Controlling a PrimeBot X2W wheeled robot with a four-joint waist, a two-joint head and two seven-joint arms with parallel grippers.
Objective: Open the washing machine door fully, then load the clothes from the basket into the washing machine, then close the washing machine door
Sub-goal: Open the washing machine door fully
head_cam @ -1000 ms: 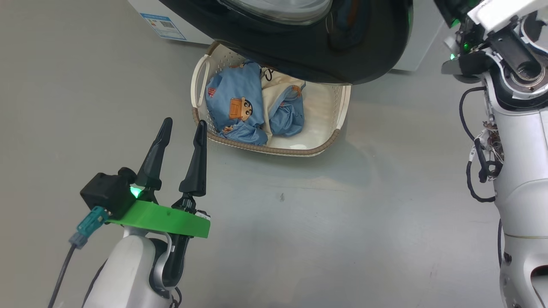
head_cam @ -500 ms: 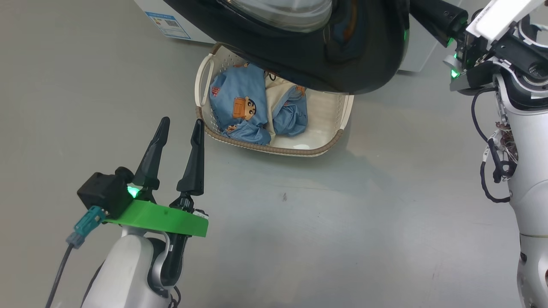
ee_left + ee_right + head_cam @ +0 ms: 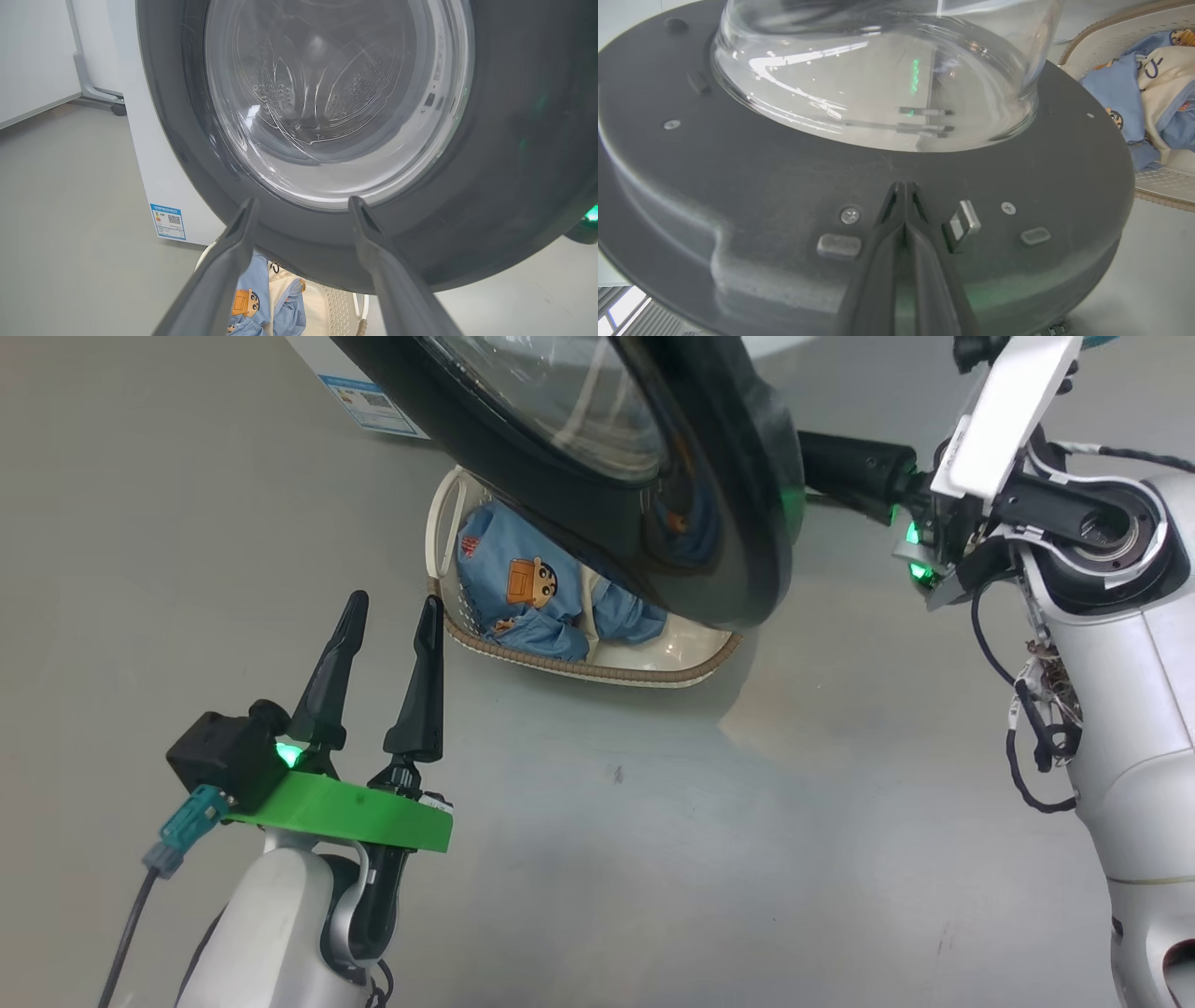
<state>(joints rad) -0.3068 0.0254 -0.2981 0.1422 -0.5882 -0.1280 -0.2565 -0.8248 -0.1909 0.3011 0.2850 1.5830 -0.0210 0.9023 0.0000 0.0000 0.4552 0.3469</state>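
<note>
Door (image 3: 607,485) stands swung out from the washer (image 3: 154,154), its glossy black rim hanging over the basket (image 3: 597,667) and hiding the basket's far side from the head cam. The glass bowl (image 3: 873,70) bulges out of the door's inner face. In the glass, from the L wrist cam, moulded lines and dots show.

R gripper (image 3: 903,186): fingers pinched tight together, nothing btw them. Tips sit against the door's inner rim just below the glass bowl, right beside the small metal latch (image 3: 964,224). Seen from the head cam, its dark fingers reach in at the door's edge and the tips are hidden behind the rim.

L gripper (image 3: 394,600): spread wide, holding nothing. It's well clear of the door, low down on the outer-face side, fingers aimed toward it. In its own wrist cam the two fingers frame the lower part of the door glass.

Basket sits on the grey floor (image 3: 653,803), directly under the door's lower rim. Clothes (image 3: 523,588) lie bunched inside it. A light blue piece w/ an orange-brown cartoon boy is on top, w/ a cream piece tucked next to it and more blue beyond. Part of the basket bottom is bare.

Blue label (image 3: 372,403) is stuck low on the washer's white front, just beside the door's rim.
</note>
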